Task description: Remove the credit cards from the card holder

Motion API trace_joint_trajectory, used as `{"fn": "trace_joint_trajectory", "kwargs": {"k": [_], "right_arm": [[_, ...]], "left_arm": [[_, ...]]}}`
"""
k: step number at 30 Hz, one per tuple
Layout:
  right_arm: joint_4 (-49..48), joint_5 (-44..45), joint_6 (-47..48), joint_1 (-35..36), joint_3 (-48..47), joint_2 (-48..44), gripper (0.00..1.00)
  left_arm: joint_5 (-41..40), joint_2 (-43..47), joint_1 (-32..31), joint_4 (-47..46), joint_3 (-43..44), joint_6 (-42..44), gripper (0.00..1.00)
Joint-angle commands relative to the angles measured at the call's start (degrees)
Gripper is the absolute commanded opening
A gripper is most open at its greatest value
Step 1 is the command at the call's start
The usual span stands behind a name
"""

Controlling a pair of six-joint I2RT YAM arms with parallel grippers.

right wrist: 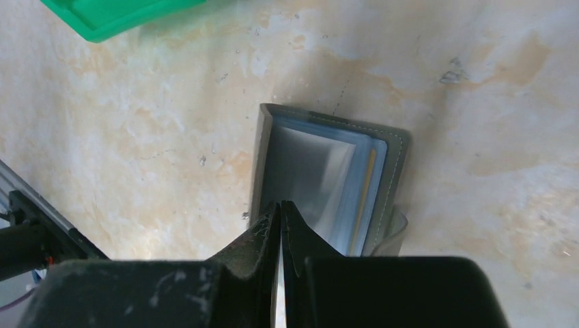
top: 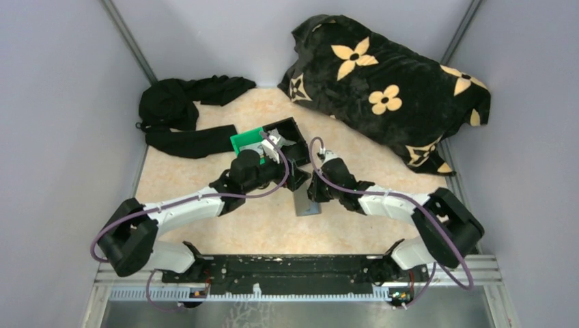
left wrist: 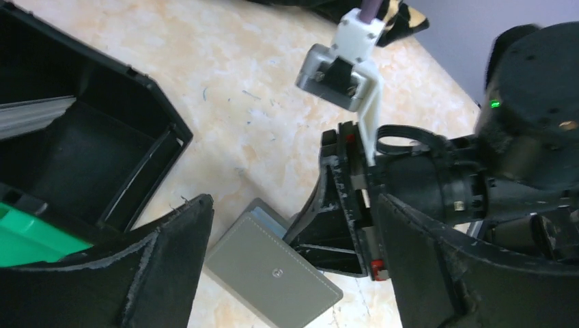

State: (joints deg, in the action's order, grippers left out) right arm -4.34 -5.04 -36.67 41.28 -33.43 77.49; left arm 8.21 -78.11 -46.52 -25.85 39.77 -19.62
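Card holder [left wrist: 273, 273] lies flat on the surface [left wrist: 225, 68], mid-table, just in front of the black bin [left wrist: 102, 157] and green bin [left wrist: 27, 239], touching neither.

My right fingers [right wrist: 263, 239] are pressed tight together at the holder's near edge. A thin pale sliver shows between them; can't tell if it's a card, a sleeve or the cover. My left fingers [left wrist: 171, 260] are spread wide and hold nothing, hanging above with the holder in view between them.

Handling, my guess: the holder is light, slim and floppy at the fold, with a slightly grippy cover. It will slide or lift if I pull a card without pinning it. The wrist view shows clear, glossy inner sleeves, probably slippery and flimsy. The credit cards [right wrist: 369, 195] show mainly as a golden-tan edge standing in the sleeves. A silvery face beside it is too blurred to call. Cards should be stiff, thin, light and not fragile.

Where to grip: pinch a card by its exposed short edge, fingertips only, and pull along the sleeve. Use the other fingers to press on a bare cover panel away from the fold.

Room: open surface to the right of the holder and toward my bases. On the far-left side, the black bin's rim is near, and my two wrists sit close together, so collision is the main worry. Low, flat edges make it hard to get under anything.
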Motion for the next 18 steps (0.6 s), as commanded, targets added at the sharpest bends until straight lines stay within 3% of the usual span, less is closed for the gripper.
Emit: {"fn": "trace_joint_trajectory", "kwargs": {"k": [1, 7, 13, 16, 18], "right_arm": [[-7.4, -2.4, -0.8, 2.0, -1.7, 6.7, 0.04], [-9.8, -2.3, -0.8, 2.8, -2.3, 8.3, 0.02], [-7.4, -3.7, 2.0, 2.7, -7.7, 12.3, 0.02], [-8.9, -7.1, 3.0, 2.8, -9.7, 15.6, 0.02], [-11.0, -9.8, 3.1, 2.8, -10.1, 16.6, 0.04]], "left_arm": [[-4.2, 1.6, -0.3, -2.3, -3.4, -1.0, 0.99], [-2.3, 2.8, -0.2, -4.2, -5.7, -1.1, 0.96], [-7.8, 4.2, -0.3, 2.8, -2.3, 0.0, 0.49], [-11.1, 3.3, -0.4, 4.2, -1.3, -0.2, 0.32], [-13.2, 1.1, -0.4, 5.2, 0.4, -0.4, 0.11]]}}
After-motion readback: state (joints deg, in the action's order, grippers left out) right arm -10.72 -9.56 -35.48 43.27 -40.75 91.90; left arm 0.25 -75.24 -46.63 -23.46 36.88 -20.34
